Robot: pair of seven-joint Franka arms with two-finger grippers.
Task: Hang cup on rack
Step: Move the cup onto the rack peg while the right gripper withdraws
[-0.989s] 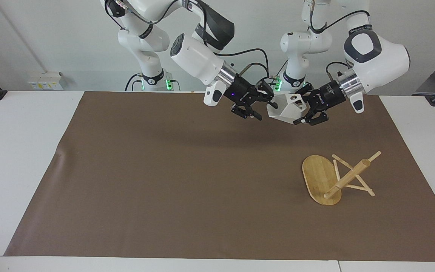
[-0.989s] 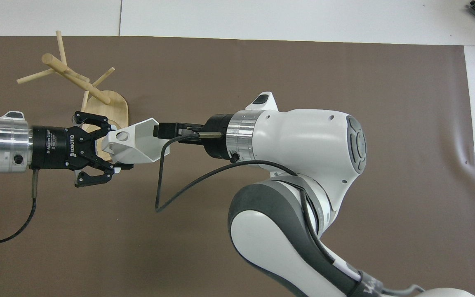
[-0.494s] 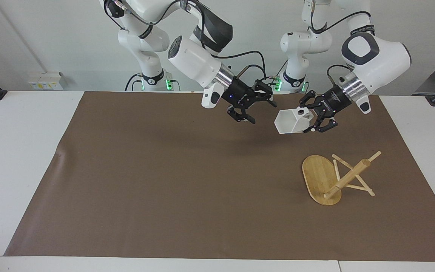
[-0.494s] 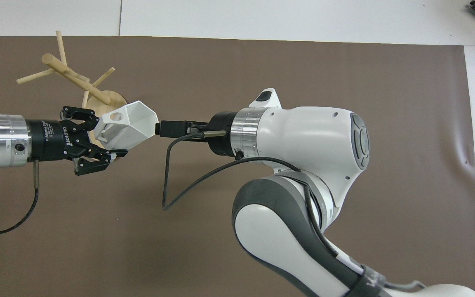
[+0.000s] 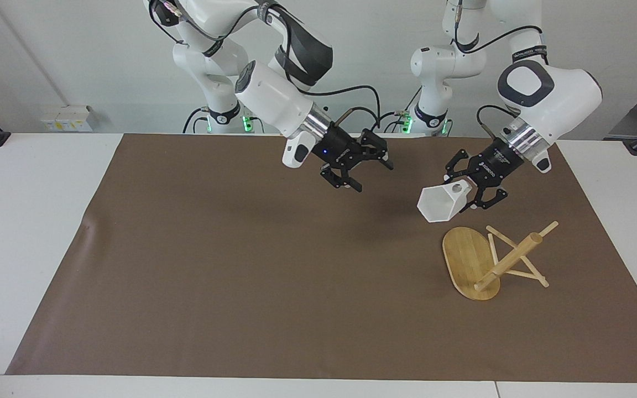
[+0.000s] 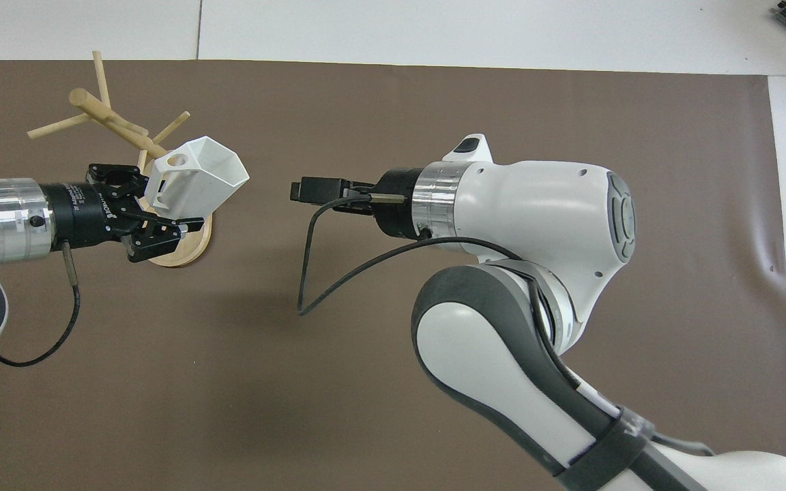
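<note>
The white faceted cup (image 5: 443, 203) hangs tilted in the air, its mouth turned toward the right arm's end of the table. My left gripper (image 5: 464, 191) is shut on its handle end, and the cup (image 6: 196, 174) is over the edge of the rack's base that lies nearer to the right arm's end. The bamboo rack (image 5: 509, 258) stands on its oval base (image 5: 464, 257) at the left arm's end of the mat, its pegs bare. My right gripper (image 5: 370, 173) is open and empty over the mat's middle, well apart from the cup. In the overhead view the right gripper (image 6: 303, 191) shows edge-on.
A brown mat (image 5: 241, 276) covers most of the white table (image 5: 25, 221). A loose black cable (image 6: 308, 273) loops below the right wrist. Bare mat stretches away from the robots and toward the right arm's end.
The right gripper opened, let go of the cup and drew back toward its own end. The left gripper carried the cup down and over toward the rack.
</note>
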